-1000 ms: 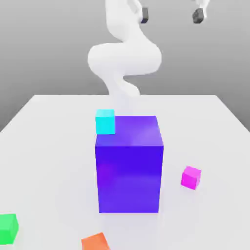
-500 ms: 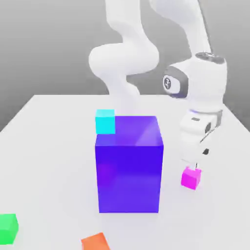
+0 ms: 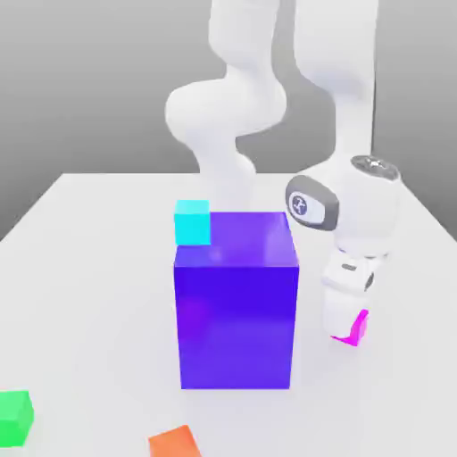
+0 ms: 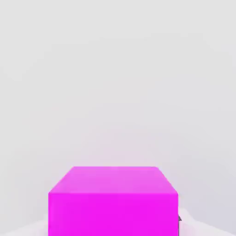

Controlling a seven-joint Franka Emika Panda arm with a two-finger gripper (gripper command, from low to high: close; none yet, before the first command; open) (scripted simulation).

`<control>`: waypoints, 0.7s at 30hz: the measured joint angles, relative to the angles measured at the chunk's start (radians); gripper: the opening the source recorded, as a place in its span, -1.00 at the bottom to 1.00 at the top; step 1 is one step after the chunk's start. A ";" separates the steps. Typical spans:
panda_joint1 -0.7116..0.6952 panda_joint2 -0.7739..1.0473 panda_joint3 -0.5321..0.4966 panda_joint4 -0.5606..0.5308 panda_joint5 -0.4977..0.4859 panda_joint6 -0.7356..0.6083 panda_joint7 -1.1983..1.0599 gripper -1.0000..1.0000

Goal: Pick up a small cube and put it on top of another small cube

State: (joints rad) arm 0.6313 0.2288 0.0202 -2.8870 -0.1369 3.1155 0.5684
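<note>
Surface [image 3: 98, 294]: pale, near-white, w/ grey bg past its far edge. Largest thing here, carries the cubes.

Arm [image 3: 228, 107]: white, next in size. Base end stands behind the big cube; upper links run out of frame at the top of the ext. view, then a link comes down on the exterior view's right, w/ a dark grey ring & a round logo near the wrist.

Big blue-violet cube [image 3: 236, 326]: approx. mid-frame in ext. view, upright on the surface, glossy, top & front faces visible.

Hand [image 3: 344, 308]: white, pointing down, low at the surface, on the exterior view's right of the big cube & apart from it. It's closed & clamped on the magenta cube, w/ pale finger parts at opp. sides of it in hand view.

Small cubes, roughly same size:
- Green cube [image 3: 13, 419]: on surface, nr. corner at the exterior view's left, partly cut off by frame edge.
- Orange cube [image 3: 176, 442]: on surface, in front of the big one, turned at an angle, bottom cut off.
- Cyan cube [image 3: 193, 223]: on top of the big cube, at its edge toward the exterior view's left.
- Magenta cube [image 4: 113, 212]: task's cube, btwn the fingers, down at surface level, partly hidden by the hand in ext. view. Top & one side face show in hand view.
</note>
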 joint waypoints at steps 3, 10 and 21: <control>-0.041 -0.098 0.054 -0.019 0.053 -0.079 -0.041 -1.00; -0.069 -0.269 0.037 -0.010 0.183 -0.231 -0.143 -1.00; -0.422 -0.180 -0.170 0.276 0.339 -0.349 -0.356 -1.00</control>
State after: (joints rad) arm 0.2089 0.0485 -0.1498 -2.6106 0.2017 2.7665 0.2127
